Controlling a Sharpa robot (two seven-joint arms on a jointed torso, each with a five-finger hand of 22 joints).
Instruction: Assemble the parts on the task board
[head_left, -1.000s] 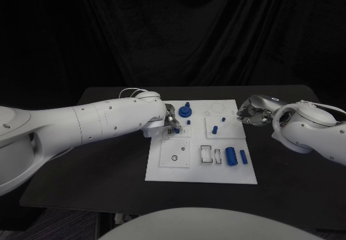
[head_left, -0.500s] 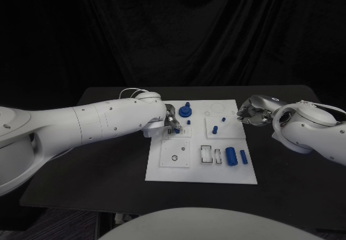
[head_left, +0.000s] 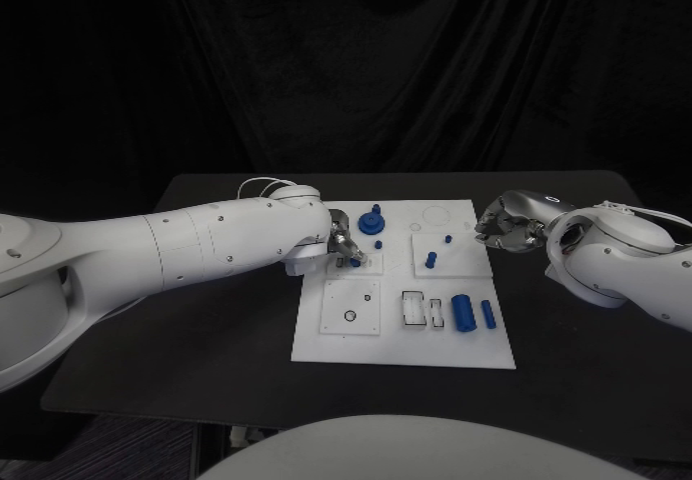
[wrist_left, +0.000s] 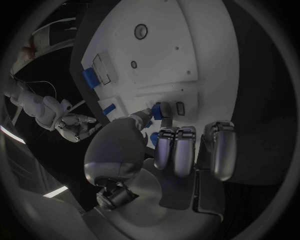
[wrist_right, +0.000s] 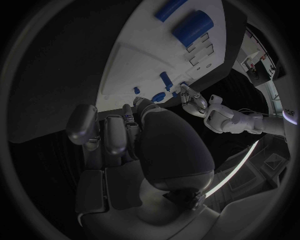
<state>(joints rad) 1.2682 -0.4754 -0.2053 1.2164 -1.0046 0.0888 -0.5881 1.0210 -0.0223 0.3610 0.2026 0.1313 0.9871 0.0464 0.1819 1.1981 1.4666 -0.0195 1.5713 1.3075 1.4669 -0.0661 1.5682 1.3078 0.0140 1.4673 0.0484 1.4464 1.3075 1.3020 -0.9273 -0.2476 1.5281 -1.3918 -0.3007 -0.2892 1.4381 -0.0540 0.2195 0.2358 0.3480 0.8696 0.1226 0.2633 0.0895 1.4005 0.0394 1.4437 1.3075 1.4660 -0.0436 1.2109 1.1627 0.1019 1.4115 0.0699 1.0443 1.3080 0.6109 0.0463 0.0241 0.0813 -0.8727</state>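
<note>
Your left hand (head_left: 340, 246) sits over the task board's (head_left: 368, 345) left edge, fingers (wrist_left: 164, 146) curled, pinching a small blue part (wrist_left: 157, 111) against the white plate. Bare worktop (head_left: 202, 330) lies open to its left. Mid-board: a blue knob (head_left: 372, 222), a peg (head_left: 430, 260), a larger cylinder (head_left: 462, 312) nearer you. Your right hand (head_left: 508, 226) hovers just off the board's right edge, fingers curled inward on nothing you can make out. How the pinched part seats is hard to tell.
</note>
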